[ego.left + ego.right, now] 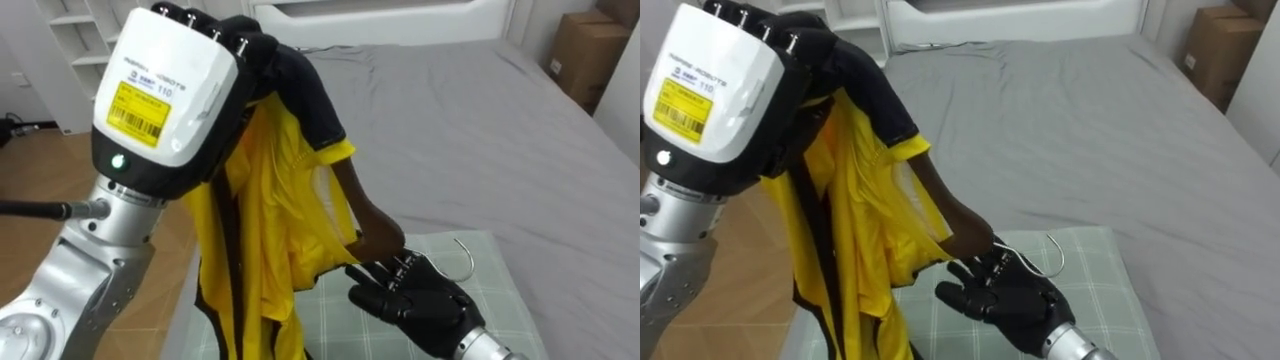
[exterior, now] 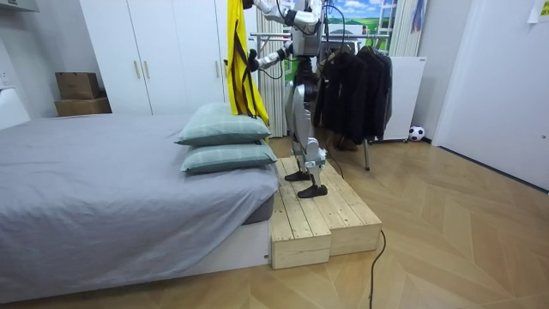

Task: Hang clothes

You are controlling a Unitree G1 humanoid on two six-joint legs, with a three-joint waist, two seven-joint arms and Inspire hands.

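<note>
My left hand [image 1: 165,90] is raised high, its fingers curled into the black shoulder of a yellow and black shirt [image 1: 270,200], which hangs down from it in folds. Lower right, my black right hand [image 1: 425,300] reaches under the shirt's hem. It is open at the neck of a thin wire hanger [image 1: 466,255], whose hook curls up just behind the knuckles; the hanger's arms are hidden inside the cloth. In the room view the shirt [image 2: 238,60] dangles in front of me as I stand on a wooden platform [image 2: 322,215] beside the bed.
A pale green checked pillow [image 1: 500,290] lies under my right hand on the grey bed [image 1: 480,130]. A cardboard box [image 1: 590,50] stands far right, white shelves [image 1: 80,40] far left. Behind me a rack of dark clothes [image 2: 356,86] stands near white wardrobes [image 2: 163,51].
</note>
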